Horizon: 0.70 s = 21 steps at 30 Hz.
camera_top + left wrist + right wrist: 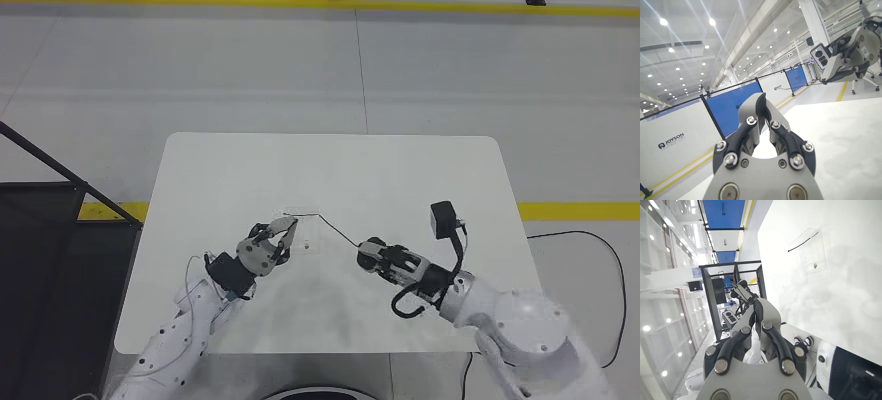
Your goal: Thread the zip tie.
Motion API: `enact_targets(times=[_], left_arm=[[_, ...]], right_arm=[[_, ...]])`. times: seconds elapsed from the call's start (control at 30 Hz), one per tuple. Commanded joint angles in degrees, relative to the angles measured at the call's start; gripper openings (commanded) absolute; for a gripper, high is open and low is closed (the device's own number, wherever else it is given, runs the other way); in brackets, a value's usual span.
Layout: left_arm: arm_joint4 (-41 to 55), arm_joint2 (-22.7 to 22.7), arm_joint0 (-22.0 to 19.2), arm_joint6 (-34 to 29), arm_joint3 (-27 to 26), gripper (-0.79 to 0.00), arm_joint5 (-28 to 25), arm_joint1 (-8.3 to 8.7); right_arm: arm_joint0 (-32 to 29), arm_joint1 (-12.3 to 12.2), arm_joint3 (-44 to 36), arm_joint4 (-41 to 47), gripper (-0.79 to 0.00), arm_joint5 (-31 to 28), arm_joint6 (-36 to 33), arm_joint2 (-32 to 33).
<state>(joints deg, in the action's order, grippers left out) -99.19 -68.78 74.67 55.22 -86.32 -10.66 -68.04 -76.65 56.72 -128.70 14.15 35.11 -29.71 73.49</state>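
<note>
Claws over the table (420, 170)
Right claw (361, 253) pinches a black zip tie (338, 230); left claw (291, 228), squeezed shut, is close beside it.

Zip tie (802, 243) on sheet (810, 260), sheet on table (848, 294)

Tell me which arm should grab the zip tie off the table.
Left, probably. In the top view the right gripper holds one zip tie in the air, and another lies free on the table. The left gripper is nearer to that one. Both are shut, so it must open first.
</note>
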Motion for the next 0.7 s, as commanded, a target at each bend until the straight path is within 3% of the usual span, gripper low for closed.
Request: enact_targets(times=[0.0,0.2,0.6,0.67], left_arm=[[-0.4,-0.7,0.6,0.4,-0.2,-0.785,-0.2,0.2],[-1.4,-2.0,1.4,1.0,-0.4,-0.785,-1.5,0.66],[-1.4,-2.0,1.4,1.0,-0.4,-0.785,-1.5,0.66],[-1.3,-2.0,1.5,0.4,-0.7,-0.785,-1.4,0.65]], right_arm=[[-0.1,-0.4,-2.6,-4.4,-0.785,3.5,-0.6,0.3],[4.2,-2.5,-5.9,-19.1,-0.785,16.6,-11.0,-0.3],[4.2,-2.5,-5.9,-19.1,-0.785,16.6,-11.0,-0.3],[4.1,-2.5,-5.9,-20.2,-0.785,14.2,-10.1,-0.5]])
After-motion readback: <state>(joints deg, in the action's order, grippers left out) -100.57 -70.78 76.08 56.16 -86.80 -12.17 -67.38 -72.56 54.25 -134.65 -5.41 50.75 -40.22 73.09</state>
